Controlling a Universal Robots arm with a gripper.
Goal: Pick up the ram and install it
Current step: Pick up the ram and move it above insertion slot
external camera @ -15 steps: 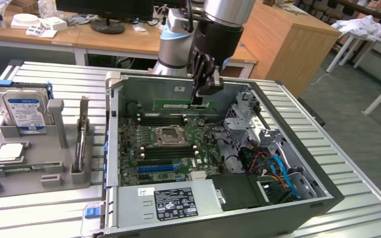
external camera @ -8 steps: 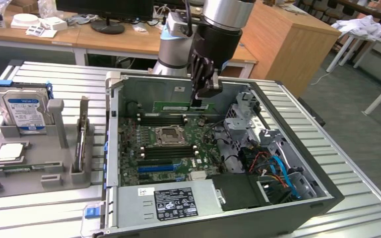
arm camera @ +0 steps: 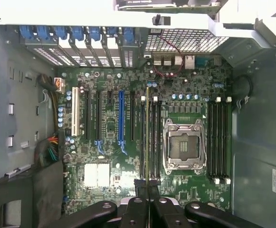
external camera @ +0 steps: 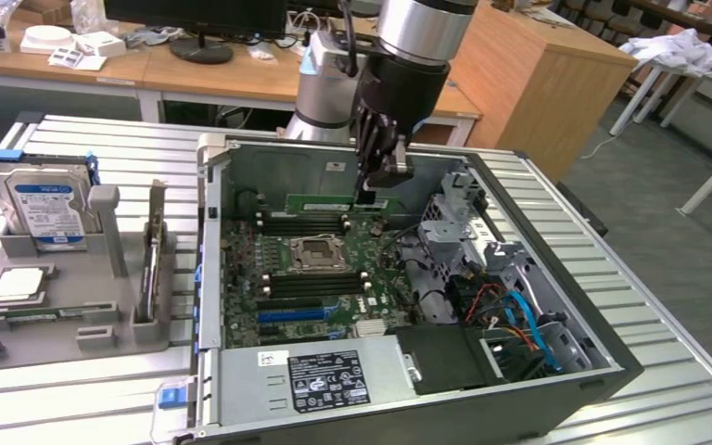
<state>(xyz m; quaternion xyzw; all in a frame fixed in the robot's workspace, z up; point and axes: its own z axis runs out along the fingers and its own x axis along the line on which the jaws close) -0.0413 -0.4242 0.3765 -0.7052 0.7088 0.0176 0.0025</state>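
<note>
The ram (external camera: pixel 326 202) is a thin green stick, held level inside the open computer case (external camera: pixel 214 241). My gripper (external camera: pixel 376 191) reaches down into the case and is shut on the stick's end at the exterior view's right. The stick hangs above the black memory slots (external camera: pixel 307 223) on the far side of the processor socket (external camera: pixel 319 250). In the wrist view the ram (arm camera: pixel 147 142) shows edge-on as a thin line running out from my gripper (arm camera: pixel 147 192). It lies along the memory slots (arm camera: pixel 153 137) beside the socket (arm camera: pixel 183 145).
A grey fixture (external camera: pixel 78 320) at the exterior view's left holds a hard drive with a blue label (external camera: pixel 47 199) and a square silver chip (external camera: pixel 19 283). Inside the case are a drive cage (external camera: pixel 455 211), blue and orange cables (external camera: pixel 517 315) and a power supply (external camera: pixel 325 375).
</note>
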